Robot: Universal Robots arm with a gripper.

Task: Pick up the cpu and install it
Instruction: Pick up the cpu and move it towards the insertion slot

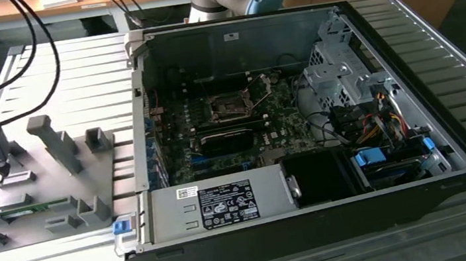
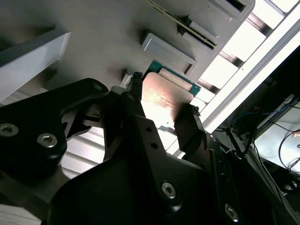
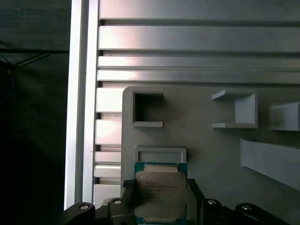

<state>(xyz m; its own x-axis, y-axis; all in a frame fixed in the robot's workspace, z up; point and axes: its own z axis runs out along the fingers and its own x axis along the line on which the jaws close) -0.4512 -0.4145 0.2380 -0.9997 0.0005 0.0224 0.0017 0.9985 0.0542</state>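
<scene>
Table [image 1: 436,45]: beneath everything else.
Computer case [image 1: 316,227]: open, on the table, at the exterior view's right.
Fixture tray [image 1: 101,177]: on the table, just beside the case, at the exterior view's left.
Motherboard [image 1: 287,137]: inside the case.
Socket [image 1: 228,108]: on the motherboard.
Power supply [image 1: 220,205]: in the case, along its near wall.
Cpu [image 3: 159,194]: in the gripper, over the fixture tray, near one edge.
Gripper [image 3: 160,190]: holding the cpu.

Open PC case [image 1: 205,50] on slatted alu table [image 1: 459,49], mobo [image 1: 290,127] exposed, PSU [image 1: 215,206] at near edge. Grey fixture plate [image 1: 118,174] to the exterior view's left, w/ green strip [image 1: 27,210] slotted in.
</scene>
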